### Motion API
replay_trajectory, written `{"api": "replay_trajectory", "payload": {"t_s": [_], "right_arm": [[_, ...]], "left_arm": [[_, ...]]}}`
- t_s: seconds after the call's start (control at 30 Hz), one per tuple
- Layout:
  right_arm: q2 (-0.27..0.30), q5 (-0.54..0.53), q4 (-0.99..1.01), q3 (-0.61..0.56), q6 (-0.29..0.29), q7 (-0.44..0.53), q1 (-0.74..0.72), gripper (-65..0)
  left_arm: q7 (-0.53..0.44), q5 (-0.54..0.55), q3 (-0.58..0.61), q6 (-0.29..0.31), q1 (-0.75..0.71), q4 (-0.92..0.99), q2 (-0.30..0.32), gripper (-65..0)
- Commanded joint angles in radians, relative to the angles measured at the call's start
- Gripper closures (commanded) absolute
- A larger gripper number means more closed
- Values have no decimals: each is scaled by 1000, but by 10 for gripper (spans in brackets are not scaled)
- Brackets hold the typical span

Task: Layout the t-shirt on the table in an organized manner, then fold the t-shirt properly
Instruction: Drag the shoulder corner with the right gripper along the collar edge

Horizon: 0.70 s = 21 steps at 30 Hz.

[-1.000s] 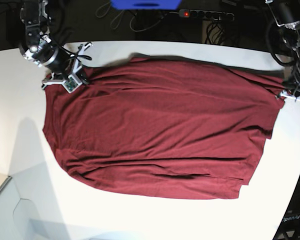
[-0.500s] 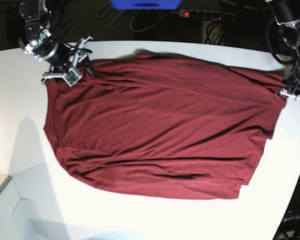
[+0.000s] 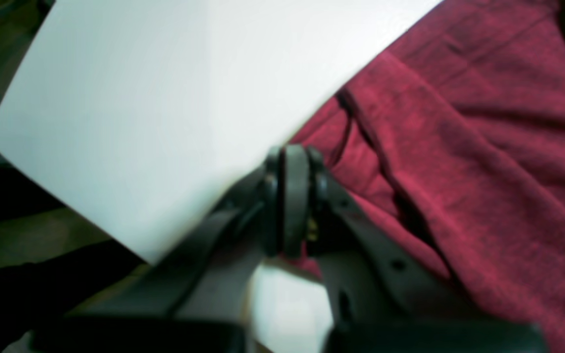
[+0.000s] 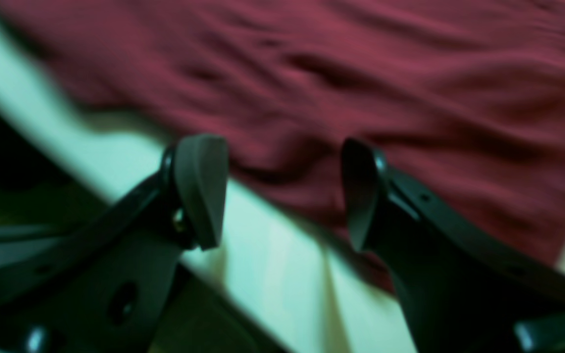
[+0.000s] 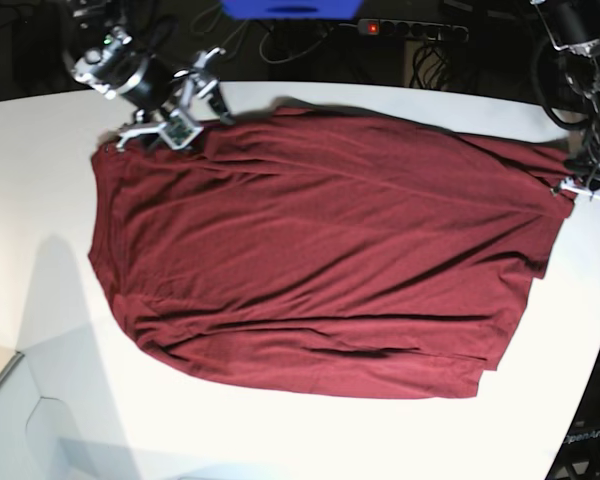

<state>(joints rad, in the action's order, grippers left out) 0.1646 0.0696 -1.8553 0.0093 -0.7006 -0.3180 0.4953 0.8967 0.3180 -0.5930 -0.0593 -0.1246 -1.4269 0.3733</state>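
The dark maroon t-shirt (image 5: pixel 320 250) lies spread wide on the white table (image 5: pixel 40 200), with soft creases along its near edge. My right gripper (image 5: pixel 180 112) hovers over the shirt's far-left corner. In the right wrist view this gripper (image 4: pixel 282 191) stands open with nothing between its fingers (image 4: pixel 201 186), and the shirt (image 4: pixel 361 73) lies below it. My left gripper (image 5: pixel 570 188) sits at the shirt's right edge. In the left wrist view it (image 3: pixel 295 196) is shut, with the edge of the shirt (image 3: pixel 459 147) pinched at its pads.
Beyond the table's far edge lie a black power strip (image 5: pixel 412 30) with a red light, a blue object (image 5: pixel 290 8) and dark cables. The table's curved right edge (image 5: pixel 595 330) runs close to the shirt. A grey ledge (image 5: pixel 0 385) shows at the near left.
My right gripper has opened, let go of the shirt's far-left corner and moved right along the far edge. The corner has settled on the table. The left gripper has stayed put.
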Motion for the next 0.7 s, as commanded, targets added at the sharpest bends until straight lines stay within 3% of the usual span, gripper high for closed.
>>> {"api": "replay_trajectory", "payload": {"t_s": [0.0,0.33,0.67], "right_arm": [[5,-20,-30,-7,2,27,1,-371],[-30,-17,4,-160,2,32,16,-370],[-84,-17,101,-167,2,35,-34,-369]], "left_arm": [[-18,-4,-5,-6,13,-15,22,-1],[-18,-4,-5,-6,15,-13,22,-1],[-20,-4,-3,-6,12,-8,22,-1]]}}
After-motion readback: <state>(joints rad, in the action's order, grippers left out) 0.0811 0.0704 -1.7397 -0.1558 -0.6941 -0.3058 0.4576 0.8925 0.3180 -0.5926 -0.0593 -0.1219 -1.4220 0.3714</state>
